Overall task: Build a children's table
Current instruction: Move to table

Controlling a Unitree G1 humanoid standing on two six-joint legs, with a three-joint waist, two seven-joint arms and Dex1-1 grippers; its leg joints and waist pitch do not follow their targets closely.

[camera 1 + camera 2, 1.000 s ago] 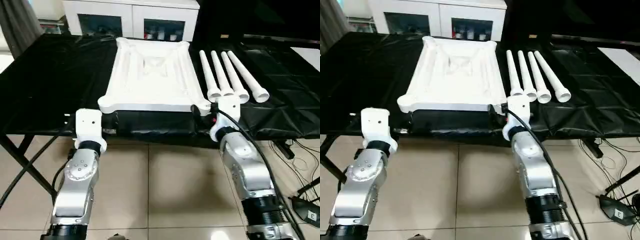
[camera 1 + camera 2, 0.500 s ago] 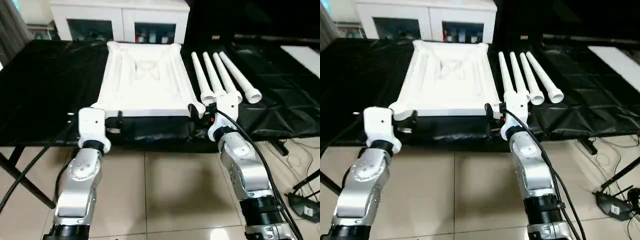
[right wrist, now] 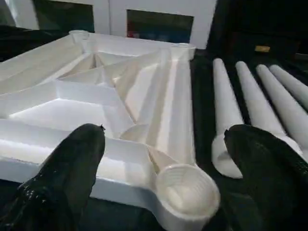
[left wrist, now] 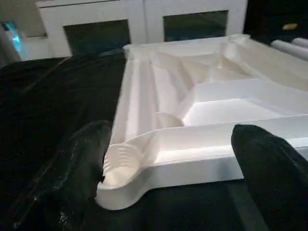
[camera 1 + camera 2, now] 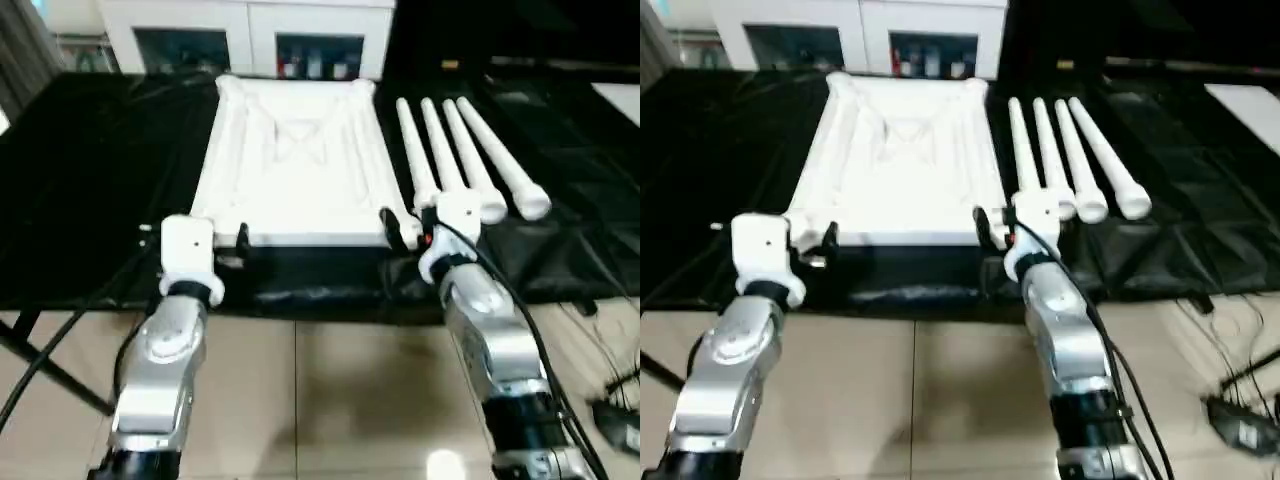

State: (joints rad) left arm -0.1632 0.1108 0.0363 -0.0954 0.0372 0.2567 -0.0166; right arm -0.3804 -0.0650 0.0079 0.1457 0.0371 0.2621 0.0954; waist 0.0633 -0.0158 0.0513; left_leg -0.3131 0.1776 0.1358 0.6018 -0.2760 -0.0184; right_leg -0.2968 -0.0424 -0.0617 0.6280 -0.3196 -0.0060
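The children's table top (image 5: 290,160) lies upside down, ribbed underside up, on the black sheet. Four white tapered legs (image 5: 470,165) lie side by side to its right. My left gripper (image 5: 238,240) is open at the top's near left corner; in the left wrist view its fingers (image 4: 82,159) stand either side of the corner socket (image 4: 120,166). My right gripper (image 5: 397,228) is open at the near right corner, its fingers (image 3: 72,163) wide apart around that socket (image 3: 185,192), with the legs (image 3: 226,110) just beyond.
The large black-sheeted table (image 5: 90,170) carries everything, and its front edge runs just under my wrists. A white glass-door cabinet (image 5: 250,40) stands behind it. Tiled floor lies below, with cables (image 5: 610,400) at the right.
The head view has shifted and tilted. Both grippers have edged forward, from the black table's front edge up to the white top's near corners.
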